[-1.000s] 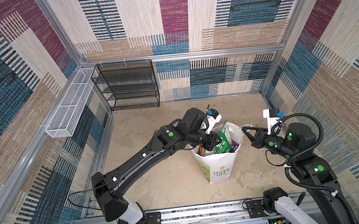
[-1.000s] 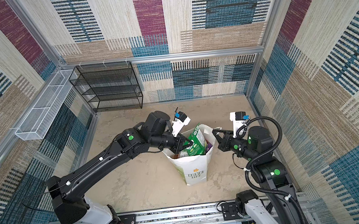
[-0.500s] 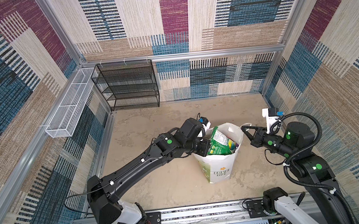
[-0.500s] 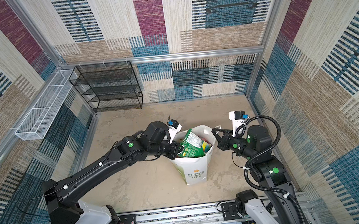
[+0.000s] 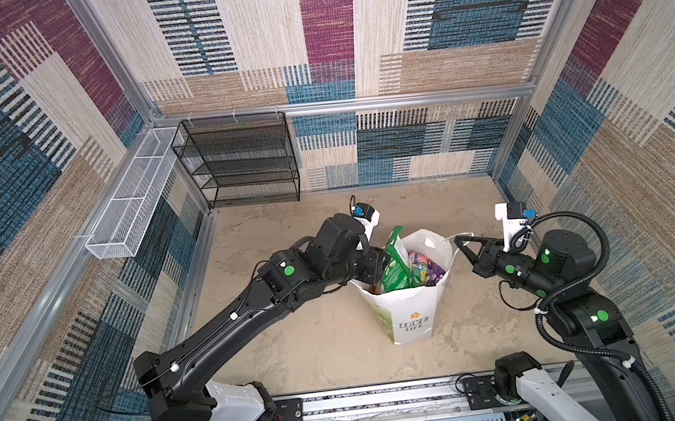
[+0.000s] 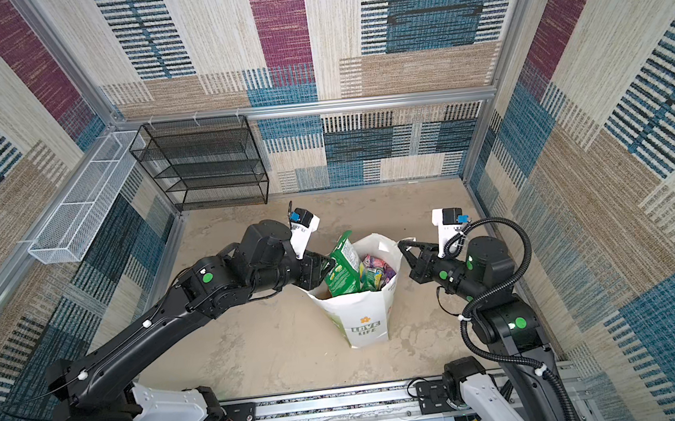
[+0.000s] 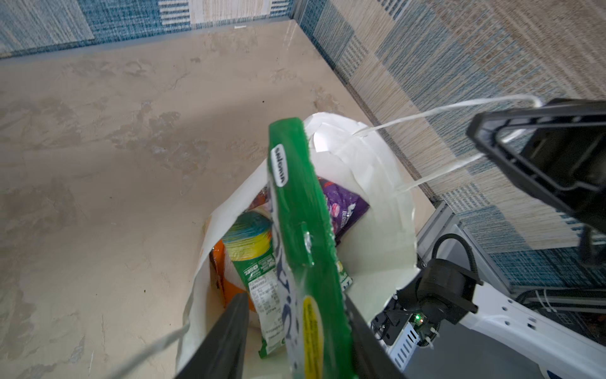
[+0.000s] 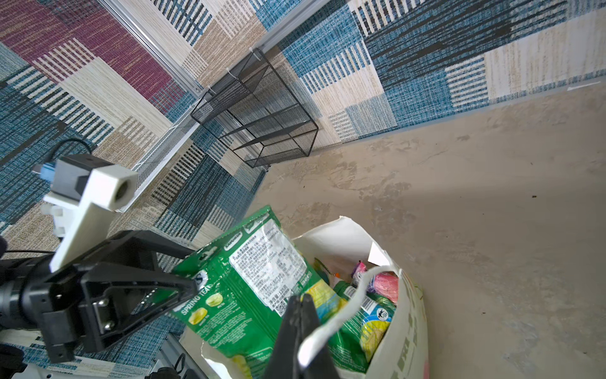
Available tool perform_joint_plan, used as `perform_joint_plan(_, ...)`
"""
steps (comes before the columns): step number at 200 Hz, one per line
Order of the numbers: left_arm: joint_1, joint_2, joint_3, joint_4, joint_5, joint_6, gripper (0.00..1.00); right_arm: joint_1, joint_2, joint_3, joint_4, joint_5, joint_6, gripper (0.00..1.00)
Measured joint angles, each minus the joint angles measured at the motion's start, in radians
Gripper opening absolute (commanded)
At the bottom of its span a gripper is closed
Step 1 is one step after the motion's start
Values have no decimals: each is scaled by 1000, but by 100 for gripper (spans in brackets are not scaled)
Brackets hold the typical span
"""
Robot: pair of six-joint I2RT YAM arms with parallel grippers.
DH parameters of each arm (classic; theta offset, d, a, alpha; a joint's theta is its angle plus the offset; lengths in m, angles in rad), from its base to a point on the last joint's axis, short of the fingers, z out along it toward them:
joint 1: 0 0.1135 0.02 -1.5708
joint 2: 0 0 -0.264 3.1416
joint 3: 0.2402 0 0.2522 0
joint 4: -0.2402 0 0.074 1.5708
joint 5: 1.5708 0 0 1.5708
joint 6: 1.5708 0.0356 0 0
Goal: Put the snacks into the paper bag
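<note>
The white paper bag stands upright on the floor with its mouth open. A large green snack packet stands on edge in the mouth and sticks out above the rim. My left gripper is at the bag's left rim, open; the packet leans on one finger and stands apart from the other. More snacks lie inside: pink and purple packets, a green-teal one, an orange one. My right gripper is shut on the bag's white cord handle, pulling it taut to the right.
A black wire shelf stands against the back wall. A white wire basket hangs on the left wall. Patterned walls close in the beige floor on three sides. The arms' mounting rail runs along the front.
The left jaws have opened around the green packet. Half a second ago it lay tilted across the bag's mouth; now it stands upright in the bag. The right gripper has kept hold of the handle.
</note>
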Motion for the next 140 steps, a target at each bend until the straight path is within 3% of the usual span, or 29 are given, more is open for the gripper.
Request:
perform_joint_plan(51,-23,64,21,-24,25,12,39,0,3,0,-1,0,0,5)
perform_joint_plan(92,-64,94,100,-88,21,40,55,0,3,2,-3,-1,0,5)
perform_joint_plan(123,-87,66,166,-153,-57,77,75,0,3,2,-3,0,1,5)
perform_joint_plan(140,-87,51,168,-197,-121,84,81,0,0,2,-3,0,1,5)
